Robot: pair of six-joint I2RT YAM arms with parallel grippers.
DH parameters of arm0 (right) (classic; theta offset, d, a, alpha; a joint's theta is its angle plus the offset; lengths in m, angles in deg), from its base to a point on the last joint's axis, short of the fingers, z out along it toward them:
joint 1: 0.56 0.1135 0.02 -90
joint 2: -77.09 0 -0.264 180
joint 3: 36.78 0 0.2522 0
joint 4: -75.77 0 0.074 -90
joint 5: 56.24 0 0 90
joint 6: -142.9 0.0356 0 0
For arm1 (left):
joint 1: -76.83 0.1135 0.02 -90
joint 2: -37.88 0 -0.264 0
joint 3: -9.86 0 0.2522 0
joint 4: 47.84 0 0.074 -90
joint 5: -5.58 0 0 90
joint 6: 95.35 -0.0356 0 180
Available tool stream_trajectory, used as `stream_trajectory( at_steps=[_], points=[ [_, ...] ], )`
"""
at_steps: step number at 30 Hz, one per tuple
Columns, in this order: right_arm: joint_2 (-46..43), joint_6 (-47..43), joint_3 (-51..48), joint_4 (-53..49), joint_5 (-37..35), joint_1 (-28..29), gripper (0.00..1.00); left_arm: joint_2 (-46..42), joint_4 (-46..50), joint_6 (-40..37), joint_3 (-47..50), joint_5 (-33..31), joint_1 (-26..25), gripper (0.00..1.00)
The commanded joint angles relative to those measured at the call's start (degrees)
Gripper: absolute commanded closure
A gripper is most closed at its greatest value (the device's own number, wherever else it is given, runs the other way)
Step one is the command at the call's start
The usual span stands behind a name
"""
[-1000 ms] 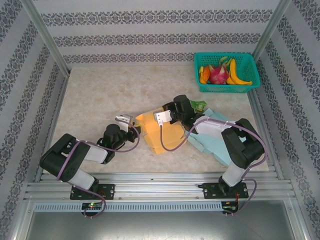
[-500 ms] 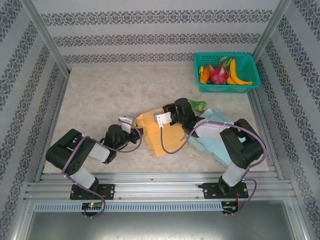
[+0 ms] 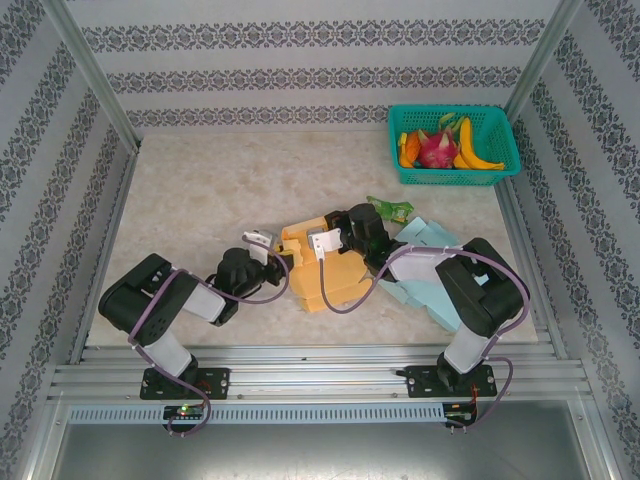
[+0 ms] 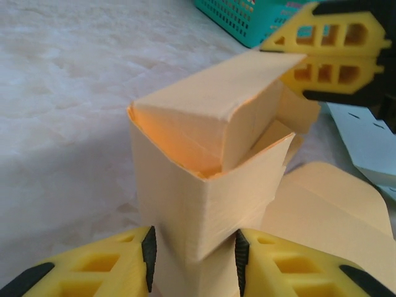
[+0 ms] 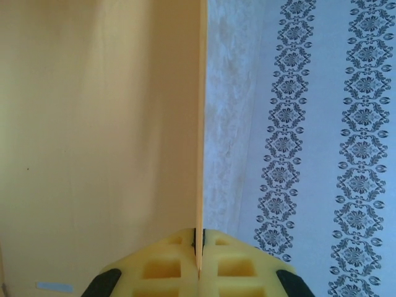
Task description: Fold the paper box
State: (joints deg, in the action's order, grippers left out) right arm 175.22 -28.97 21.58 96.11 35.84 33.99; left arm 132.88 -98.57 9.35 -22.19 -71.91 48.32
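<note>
Pale stone-look table (image 3: 200,190), patterned walls on three sides. We find the yellow paper box (image 4: 204,154) near the middle of the table, standing partly formed between the two arms, just beside a flat blue sheet (image 3: 432,272). The left hand (image 4: 193,250) is clamped on the box's lower corner. The right hand (image 5: 199,250) is pinched together on the edge of the lid flap (image 5: 124,124), which stands raised over the open top. We judge the closing step to be in hand. Next, the right hand should swing the flap down and tuck it in while the left braces the body.
</note>
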Motion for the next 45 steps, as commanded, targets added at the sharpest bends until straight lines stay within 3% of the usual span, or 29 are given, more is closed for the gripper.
stream_trajectory(
  at_steps=[1, 8, 29, 34, 41, 45],
  points=[
    [1.33, -0.33, -1.36, 1.19, -0.44, 1.19, 1.0, 0.09, 0.24, 1.64, -1.52, -4.01, -0.54, 0.59],
    [2.41, -1.44, -2.49, 3.51, -3.06, 2.66, 1.0, 0.95, -0.33, 0.77, -2.98, -3.41, -2.37, 0.59],
    [1.73, -1.28, -5.73, 5.77, -7.0, 4.73, 1.0, 10.03, -1.17, -1.13, -8.49, -19.44, -6.8, 0.6],
    [1.45, -0.93, -5.93, 5.79, -7.91, 4.81, 1.0, 11.82, -0.27, -0.46, -9.22, -28.19, -7.87, 0.64],
    [2.49, 0.46, -4.92, 5.44, -11.55, 4.73, 1.0, 12.3, 9.6, 2.85, -11.32, -52.94, -7.97, 0.76],
    [3.29, 1.4, -4.04, 5.33, -13.42, 4.69, 1.0, 12.27, 19.33, 7.34, -14.49, -60.89, -8.02, 0.83]
  ],
)
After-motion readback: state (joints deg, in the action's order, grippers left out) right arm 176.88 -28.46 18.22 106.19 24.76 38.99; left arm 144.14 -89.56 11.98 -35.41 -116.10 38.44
